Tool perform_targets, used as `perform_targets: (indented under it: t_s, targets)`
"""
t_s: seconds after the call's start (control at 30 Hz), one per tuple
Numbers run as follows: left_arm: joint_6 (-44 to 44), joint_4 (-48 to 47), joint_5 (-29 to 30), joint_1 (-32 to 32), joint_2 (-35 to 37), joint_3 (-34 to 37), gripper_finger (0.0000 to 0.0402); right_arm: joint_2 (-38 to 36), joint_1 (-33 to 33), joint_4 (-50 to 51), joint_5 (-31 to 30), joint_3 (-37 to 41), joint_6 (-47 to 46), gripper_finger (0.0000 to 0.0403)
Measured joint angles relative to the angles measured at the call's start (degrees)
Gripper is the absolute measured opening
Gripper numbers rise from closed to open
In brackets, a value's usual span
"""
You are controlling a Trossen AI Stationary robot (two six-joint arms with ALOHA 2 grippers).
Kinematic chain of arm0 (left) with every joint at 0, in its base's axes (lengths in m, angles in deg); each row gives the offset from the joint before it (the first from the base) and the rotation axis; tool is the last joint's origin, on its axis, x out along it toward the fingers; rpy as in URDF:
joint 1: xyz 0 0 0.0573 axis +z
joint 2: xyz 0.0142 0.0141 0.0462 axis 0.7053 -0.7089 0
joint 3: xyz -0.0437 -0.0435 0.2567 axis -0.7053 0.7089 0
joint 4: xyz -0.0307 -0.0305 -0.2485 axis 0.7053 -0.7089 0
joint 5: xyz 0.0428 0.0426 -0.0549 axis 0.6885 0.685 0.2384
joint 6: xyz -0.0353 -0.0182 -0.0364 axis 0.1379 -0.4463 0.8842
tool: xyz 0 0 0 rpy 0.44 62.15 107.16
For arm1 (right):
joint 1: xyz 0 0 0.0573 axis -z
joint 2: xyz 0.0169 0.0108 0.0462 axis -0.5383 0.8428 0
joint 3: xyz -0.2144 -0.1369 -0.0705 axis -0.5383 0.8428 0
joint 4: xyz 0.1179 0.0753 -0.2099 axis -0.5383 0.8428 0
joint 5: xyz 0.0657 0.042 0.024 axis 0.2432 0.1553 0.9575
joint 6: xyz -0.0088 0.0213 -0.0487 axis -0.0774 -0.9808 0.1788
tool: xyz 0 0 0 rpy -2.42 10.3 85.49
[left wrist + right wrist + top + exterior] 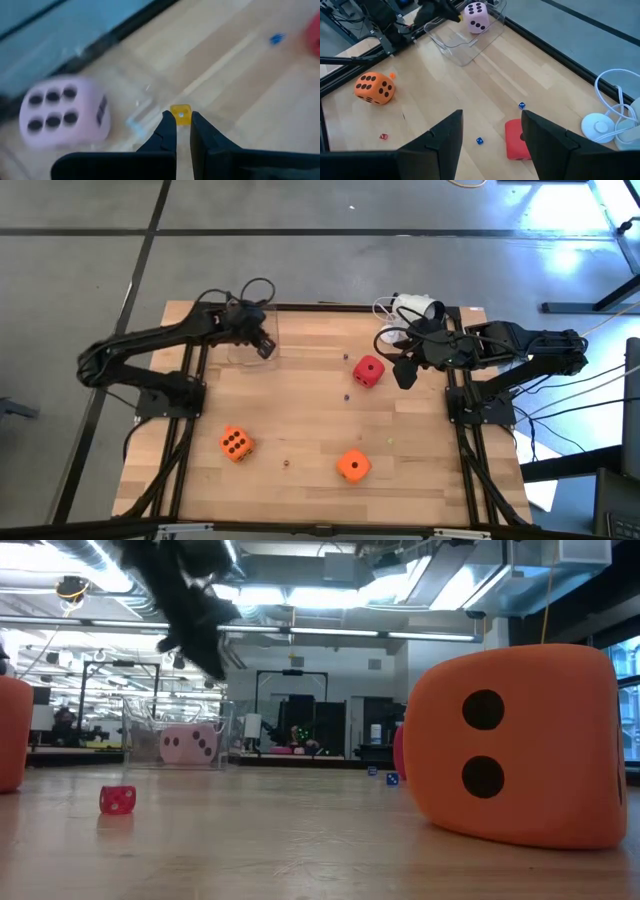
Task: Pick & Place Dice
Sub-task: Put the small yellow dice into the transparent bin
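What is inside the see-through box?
The clear box holds the pink die, resting at its far end. The left gripper hovers above the box, pinching a tiny yellow die. Nothing else shows inside it.

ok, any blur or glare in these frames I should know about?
Left wrist view: motion-smeared, the pink die and container edge soft, though the left gripper shut on the tiny yellow die stays fairly crisp. High view: window glare blown out on the floor at the top right. Low view: the near orange die looms, the arm is blurred. Right wrist view: sharp.
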Motion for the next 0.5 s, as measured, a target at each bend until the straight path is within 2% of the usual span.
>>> perform_targets:
  t_s: [0.23, 0.5]
  targets:
    - [4.67, -1.2, -2.42, 4.04, -0.29, 4.1, 0.0002, 0.0, 0.0, -0.01, 0.02, 0.0, -0.13, 0.0201]
    - [2.98, -3.9, -2.53, 4.07, -0.29, 4.1, 0.0002, 0.0, 0.0, 0.0, 0.17, 0.0, -0.44, 0.0201]
